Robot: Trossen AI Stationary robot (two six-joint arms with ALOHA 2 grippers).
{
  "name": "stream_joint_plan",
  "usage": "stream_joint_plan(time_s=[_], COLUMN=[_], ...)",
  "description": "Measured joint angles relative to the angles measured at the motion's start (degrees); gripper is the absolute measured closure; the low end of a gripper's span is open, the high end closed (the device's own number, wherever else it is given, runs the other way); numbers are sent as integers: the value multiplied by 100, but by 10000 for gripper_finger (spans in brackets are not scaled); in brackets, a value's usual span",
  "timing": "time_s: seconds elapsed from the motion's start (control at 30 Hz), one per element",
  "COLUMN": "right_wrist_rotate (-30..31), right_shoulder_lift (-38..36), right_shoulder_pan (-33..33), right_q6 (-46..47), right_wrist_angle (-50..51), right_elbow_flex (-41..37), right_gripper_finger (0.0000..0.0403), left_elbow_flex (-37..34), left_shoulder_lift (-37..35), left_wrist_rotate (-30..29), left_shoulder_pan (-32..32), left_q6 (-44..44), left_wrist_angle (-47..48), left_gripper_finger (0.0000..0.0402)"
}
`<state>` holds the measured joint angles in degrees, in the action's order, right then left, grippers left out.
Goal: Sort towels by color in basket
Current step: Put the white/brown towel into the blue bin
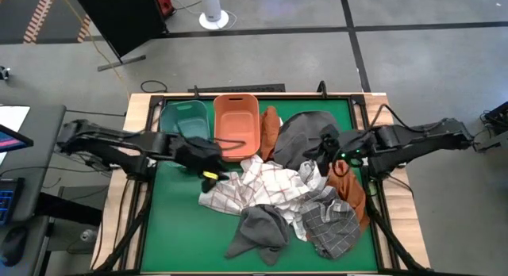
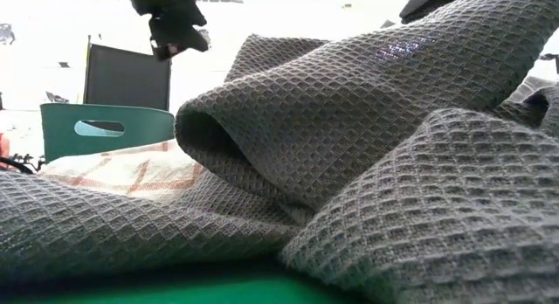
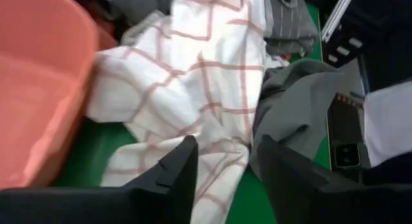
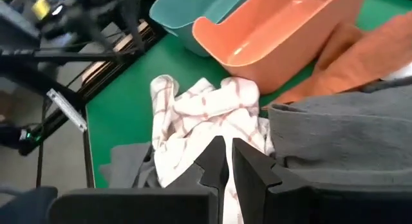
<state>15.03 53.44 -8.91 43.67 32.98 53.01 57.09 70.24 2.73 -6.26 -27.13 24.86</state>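
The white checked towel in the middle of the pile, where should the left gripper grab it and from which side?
Probably the white checked towel by its bunched edge nearest the orange basket, coming from above on the left. That edge lies bare on the green table, with the open left gripper close by, while grey towels overlap its far side.
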Motion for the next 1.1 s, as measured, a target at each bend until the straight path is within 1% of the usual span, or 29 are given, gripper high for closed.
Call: stream_joint_plan(time_s=[0.1,0.2,0.27,0.37,0.43,0.5,0.57,0.7,0.73,0.8,0.87,0.9,0.97,1.03,1.1], right_wrist_rotate=[-207,-345,-470,-857,-1108,-1119,-938,-864,-842,-731,-643,-580,-563,-544,-544], right_shoulder_lift=[86,127,131,132,130,132,132,132,132,168,226,283,383,462,494], right_shoulder_pan=[63,94,71,105,101,-19,-119,-197,-197,-198,-149,-118,-25,4,-24], right_q6=[302,392,470,675,533,270,222,243,239,234,228,226,245,314,380], right_wrist_angle=[18,34,41,30,-5,-196,-323,-325,-332,-338,-349,-346,-405,-385,-383], right_elbow_flex=[9,12,11,12,12,12,14,16,16,16,18,18,18,18,18], right_gripper_finger=[346,346,347,351,355,354,349,318,306,282,256,244,222,205,192], left_elbow_flex=[398,747,929,1122,1231,1332,1371,1376,1368,1258,1099,1040,1013,1013,1015], left_shoulder_lift=[615,1137,1445,1843,2056,2190,2250,2254,2254,2324,2508,2648,2975,3186,3301], left_wrist_rotate=[-5,-18,-16,-15,-29,-194,-466,-1074,-1186,-1215,-1173,-1062,-662,-431,-450], left_shoulder_pan=[-108,-207,-271,-317,-315,-315,-315,-315,-315,-313,-313,-314,-314,-315,-315], left_q6=[-234,-459,-746,-1057,-1235,-1418,-1508,-1551,-1504,-1364,-1235,-1151,-1010,-981,-1082], left_wrist_angle=[8,-16,19,34,119,320,569,1047,1090,877,408,136,-393,-791,-1003], left_gripper_finger=[209,189,185,186,186,187,187,187,187,187,187,187,187,187,187])
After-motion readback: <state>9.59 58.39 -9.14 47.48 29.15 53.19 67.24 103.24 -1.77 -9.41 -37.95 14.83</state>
